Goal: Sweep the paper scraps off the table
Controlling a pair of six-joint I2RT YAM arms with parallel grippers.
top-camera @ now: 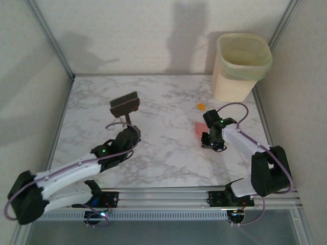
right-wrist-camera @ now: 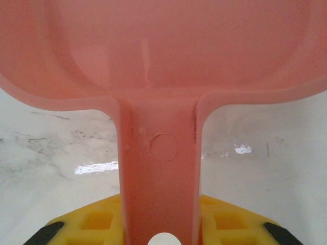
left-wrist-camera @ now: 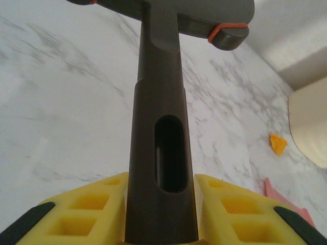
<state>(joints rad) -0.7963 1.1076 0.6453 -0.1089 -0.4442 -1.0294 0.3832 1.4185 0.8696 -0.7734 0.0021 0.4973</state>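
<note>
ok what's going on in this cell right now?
Two arms are mid sweep-up. The left gripper is shut on the dark brush handle, over the middle of the table. The right gripper is shut on the pink dustpan handle. One orange paper scrap lies loose between the dustpan and the bin; neither tool touches it.

dim, soft wall shadows, blurry close-ups
</note>
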